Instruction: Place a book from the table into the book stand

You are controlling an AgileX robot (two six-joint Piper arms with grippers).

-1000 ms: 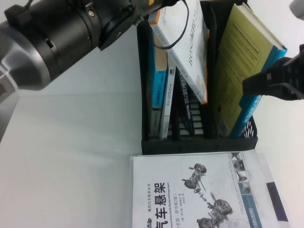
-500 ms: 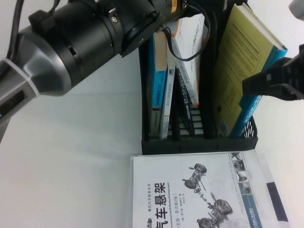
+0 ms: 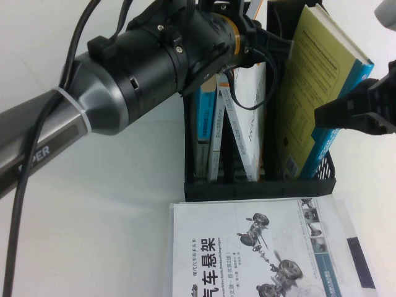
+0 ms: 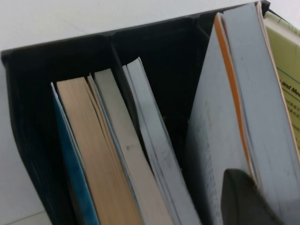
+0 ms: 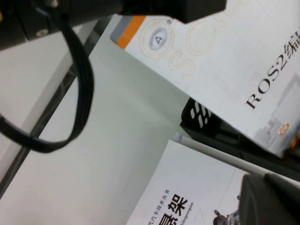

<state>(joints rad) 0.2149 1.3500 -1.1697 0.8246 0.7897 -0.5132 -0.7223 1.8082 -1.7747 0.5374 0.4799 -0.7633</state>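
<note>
White table (image 3: 93,216), book stand (image 3: 260,185) just under left gripper (image 3: 257,49). Pinches white book (image 3: 250,124) by its top to slide it in straight. Parks right gripper (image 3: 356,117) beside the stand, out of the way; it is closed and empty.

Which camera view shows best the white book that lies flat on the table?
The high view: the flat white book shows most of its cover, before the book stand. The right wrist view catches only one corner. The left wrist view misses it.

The book stand (image 3: 260,185) is matt black perforated plastic; the books' (image 4: 117,154) page edges look like rough paper; the flat book's (image 3: 247,247) cover is glossy; the desk (image 3: 93,204) is smooth matt white.
</note>
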